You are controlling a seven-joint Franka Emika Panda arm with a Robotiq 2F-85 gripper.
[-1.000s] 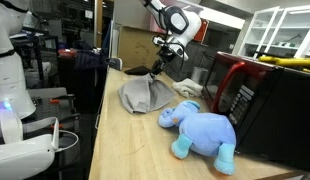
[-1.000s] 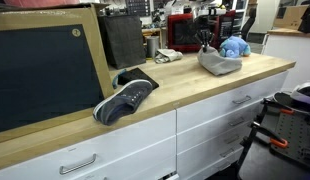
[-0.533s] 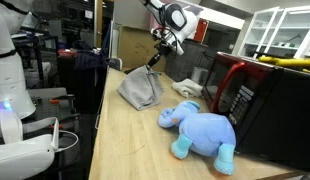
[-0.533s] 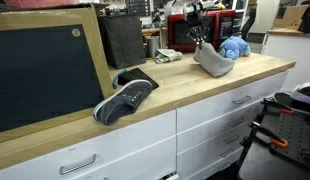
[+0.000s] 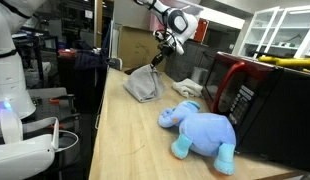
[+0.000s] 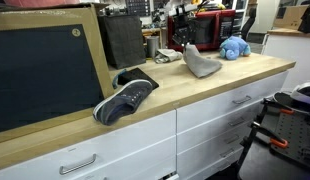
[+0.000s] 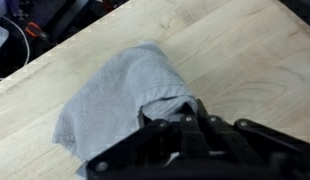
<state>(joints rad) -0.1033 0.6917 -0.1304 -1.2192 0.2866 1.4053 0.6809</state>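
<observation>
Your gripper (image 5: 158, 60) has jaws pinched on a top corner of the grey cloth (image 5: 143, 86), long axis slanting down onto the bench (image 5: 125, 140), blue plush (image 5: 200, 128) nearby, open wood twd the edge.

A long, pale wooden countertop (image 6: 235, 76) runs through a cluttered workshop on white drawer cabinets (image 6: 210, 125) with metal handles, with a large cardboard box standing at one end, a red microwave (image 5: 240, 90) at the other, and white-framed cabinets (image 5: 280, 28) beyond.
</observation>
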